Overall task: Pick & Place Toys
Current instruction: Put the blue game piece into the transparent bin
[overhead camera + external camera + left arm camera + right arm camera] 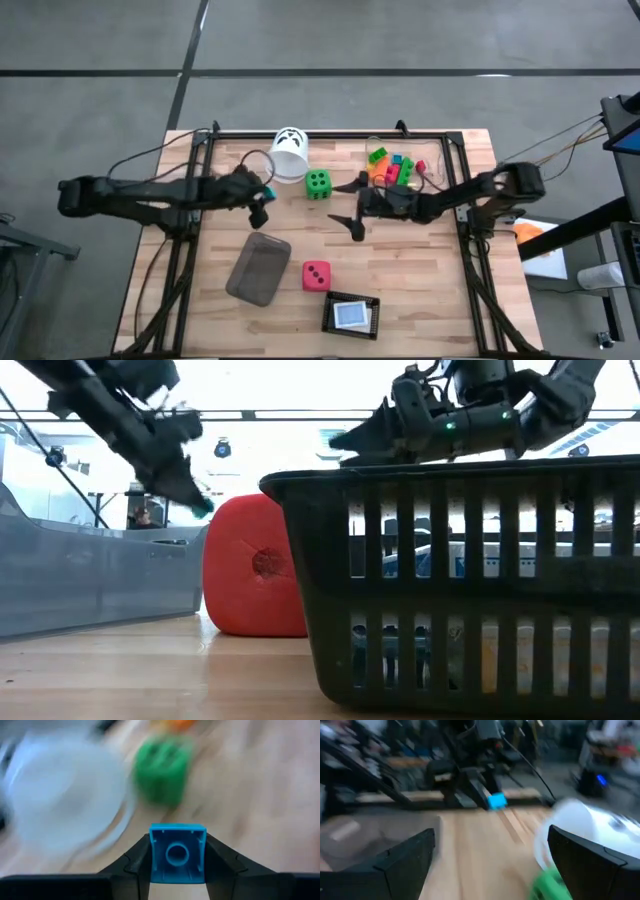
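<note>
The left gripper (177, 865) pinches a blue brick (177, 852); it should carry it level toward the green die, while the right gripper (352, 205) waits spread.

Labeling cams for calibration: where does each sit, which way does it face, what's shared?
High: overhead, straight down on the table; both arms.
Low: table height, level past the basket; arms above.
Left wrist: past left pincer clamping blue brick.
Right wrist: past open right pincer toward left arm.
Shared: both wrists show the brick.

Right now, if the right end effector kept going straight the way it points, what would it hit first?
Probably the left end effector holding the blue brick, straight ahead across bare table; depth is unclear.
</note>
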`<state>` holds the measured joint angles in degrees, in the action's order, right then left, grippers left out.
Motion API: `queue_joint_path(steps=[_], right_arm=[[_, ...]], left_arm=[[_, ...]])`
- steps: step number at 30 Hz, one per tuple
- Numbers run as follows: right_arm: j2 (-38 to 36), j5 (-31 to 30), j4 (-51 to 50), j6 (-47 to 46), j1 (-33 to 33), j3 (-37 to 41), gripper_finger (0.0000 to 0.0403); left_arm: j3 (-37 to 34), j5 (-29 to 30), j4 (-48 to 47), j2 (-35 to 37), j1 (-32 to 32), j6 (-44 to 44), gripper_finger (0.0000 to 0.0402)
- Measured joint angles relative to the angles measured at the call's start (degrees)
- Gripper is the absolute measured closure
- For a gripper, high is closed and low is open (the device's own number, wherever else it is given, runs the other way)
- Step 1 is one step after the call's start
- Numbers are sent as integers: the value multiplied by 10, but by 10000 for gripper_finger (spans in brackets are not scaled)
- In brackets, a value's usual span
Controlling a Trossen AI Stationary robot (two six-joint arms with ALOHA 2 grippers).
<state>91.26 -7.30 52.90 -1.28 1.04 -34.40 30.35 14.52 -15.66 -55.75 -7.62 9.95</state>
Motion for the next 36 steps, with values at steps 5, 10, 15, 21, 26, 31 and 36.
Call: queue_joint_path(steps=[5,10,15,21,26,31,36], right_arm=[[83,51,167,27,-2,-5,23],[128,72,208,27,-2,-20,23],[140,78,207,25,-3,-41,23],[101,87,211,34,-12,-35,23],[53,102,222,69,-40,-19,23],[-5,85,193,108,-66,17,23],[-97,37,196,128,-86,91,23]], left_arm=[[-98,-46,250,59,67,-98,271],[-191,-53,456,70,107,-160,271],[-229,-62,547,65,108,-141,271],[-217,-51,557,47,107,-101,271],[-181,-49,574,-12,107,-110,271],[-108,-61,602,-115,105,-137,271],[-4,-78,595,-238,94,-166,271]])
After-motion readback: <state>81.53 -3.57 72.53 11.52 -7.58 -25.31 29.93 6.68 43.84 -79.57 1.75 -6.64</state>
